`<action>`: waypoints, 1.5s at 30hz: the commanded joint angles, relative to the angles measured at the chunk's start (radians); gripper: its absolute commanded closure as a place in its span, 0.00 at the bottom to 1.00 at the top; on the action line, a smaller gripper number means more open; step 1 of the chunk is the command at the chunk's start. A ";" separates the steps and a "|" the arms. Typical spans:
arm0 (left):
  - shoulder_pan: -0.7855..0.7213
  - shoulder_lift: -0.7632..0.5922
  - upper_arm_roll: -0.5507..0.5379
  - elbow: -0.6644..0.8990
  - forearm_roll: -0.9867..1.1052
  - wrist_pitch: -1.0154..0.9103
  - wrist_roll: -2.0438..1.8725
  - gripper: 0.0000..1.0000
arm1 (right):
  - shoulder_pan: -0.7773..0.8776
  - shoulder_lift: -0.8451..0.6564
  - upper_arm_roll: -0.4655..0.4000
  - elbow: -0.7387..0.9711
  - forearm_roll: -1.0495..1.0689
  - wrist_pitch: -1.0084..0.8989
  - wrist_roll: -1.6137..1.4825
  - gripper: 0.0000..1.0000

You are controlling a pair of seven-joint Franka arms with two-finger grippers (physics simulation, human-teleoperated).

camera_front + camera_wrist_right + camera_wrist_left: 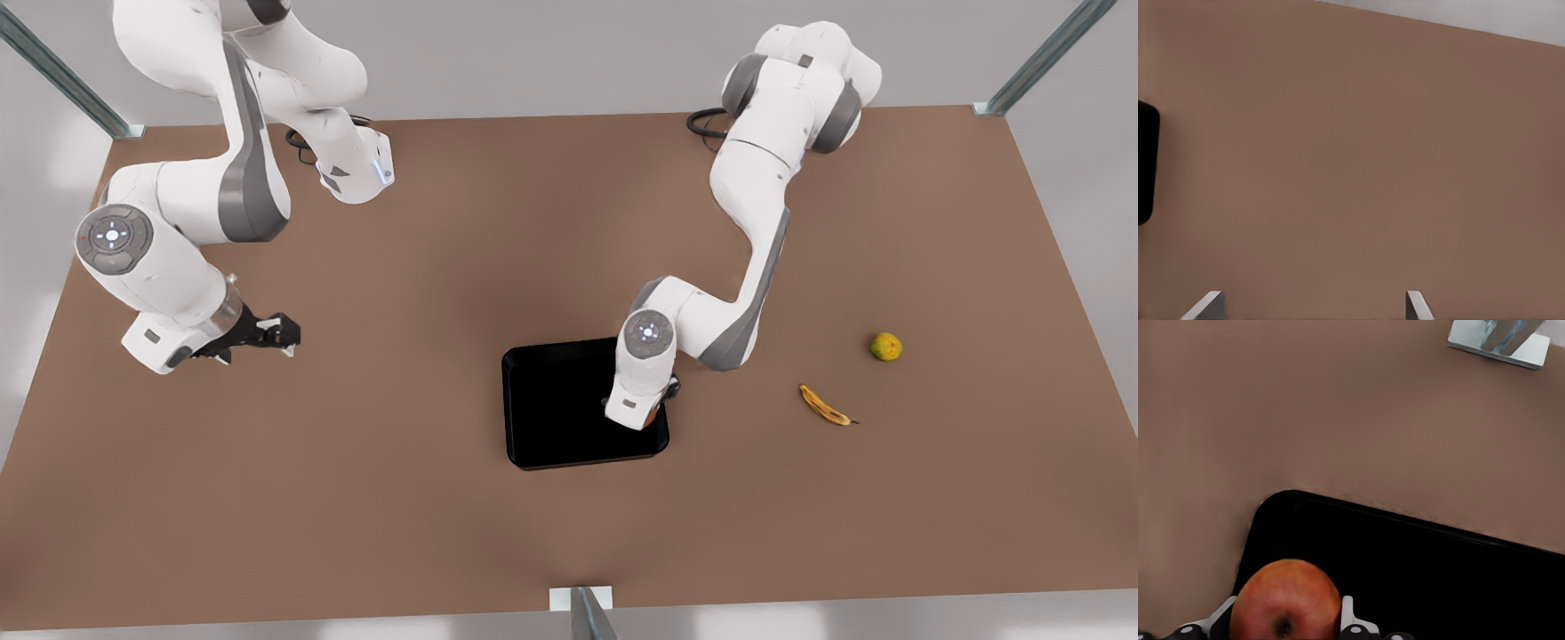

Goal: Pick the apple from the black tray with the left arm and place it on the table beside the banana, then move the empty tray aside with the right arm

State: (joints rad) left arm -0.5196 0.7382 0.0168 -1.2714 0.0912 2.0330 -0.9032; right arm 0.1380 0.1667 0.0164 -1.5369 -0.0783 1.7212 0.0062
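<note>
Straddling the apple (1285, 599) inside the black tray (551, 418), the left gripper (1286, 623) is set for lifting, fingers flanking it; whether clamped cannot be told. The right gripper (1315, 303) is held wide, waiting.

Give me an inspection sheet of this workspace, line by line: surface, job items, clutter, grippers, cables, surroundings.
Surface: brown table, flat and matte.
Job's things: apple inside the black tray; banana on the table toward the front view's right.
Clutter: yellow-green fruit beyond the banana.
Grippers: left gripper over the tray, fingers flanking the apple, contact unclear; right gripper open, waiting above bare table at the front view's left.
Cables: black cables at both arm bases.
Surroundings: metal struts at the table's corners, grey backdrop.
</note>
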 commanded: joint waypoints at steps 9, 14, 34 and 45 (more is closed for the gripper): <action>0.358 0.018 0.002 -0.246 -0.139 0.234 0.988 0.24 | 0.137 0.221 0.131 0.152 -0.009 0.055 0.308 0.00; 0.385 0.032 0.006 -0.238 -0.133 0.248 0.983 0.00 | 0.219 0.379 0.134 0.179 -0.002 0.325 0.649 0.00; 0.421 -0.503 0.002 -0.207 -0.169 -0.304 0.915 0.00 | 0.319 0.577 0.137 0.135 -0.009 0.549 0.782 0.00; 0.421 -0.507 0.002 -0.206 -0.153 -0.306 0.912 0.00 | 0.296 0.593 0.136 -0.005 -0.009 0.661 0.686 0.04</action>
State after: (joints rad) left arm -0.0982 0.2338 0.0184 -1.4773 -0.0624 1.7340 -0.0564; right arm 0.4348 0.7593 0.1522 -1.5424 -0.0893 2.3432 0.6647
